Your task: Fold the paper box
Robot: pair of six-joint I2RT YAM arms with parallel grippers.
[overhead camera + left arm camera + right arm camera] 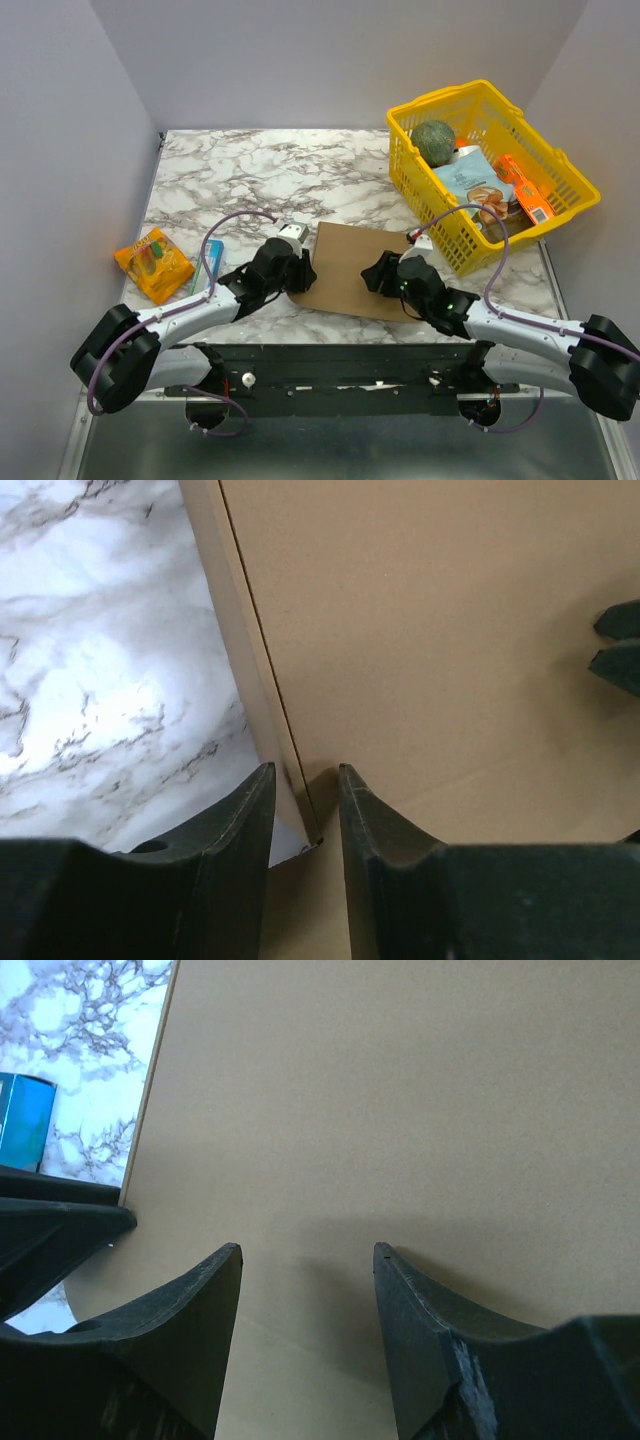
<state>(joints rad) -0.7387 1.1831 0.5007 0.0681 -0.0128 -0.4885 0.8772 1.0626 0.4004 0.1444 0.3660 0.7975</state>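
Folding nearly done: box standing, lid down, left wall between your left fingers

Nearest to you, the left gripper (305, 775) sits at the left edge of the paper box (350, 270). Its jaws are narrow and straddle the near corner of a side wall. You can't tell from the wrist view whether they actually pinch it. Your right gripper (307, 1250) is at the right part of the lid with its jaws spread and nothing between them. Whether the tips press the board can't be told.

The box lies in the middle of the marble table (250, 170), between the two grippers. It reads as a raised brown box, with a side wall under its lid and a creased front flap. My judgement: the walls are up and the lid is over them, so mainly the front flap is left to tuck.

There's no print or label on the cardboard.

Left of the box are a small blue-green carton (211, 262) and an orange packet (153, 262), both with print too small to read.

Far right, the yellow basket (470, 90) holds a green round item (434, 140) and printed packs. You can't read any of their wording either.
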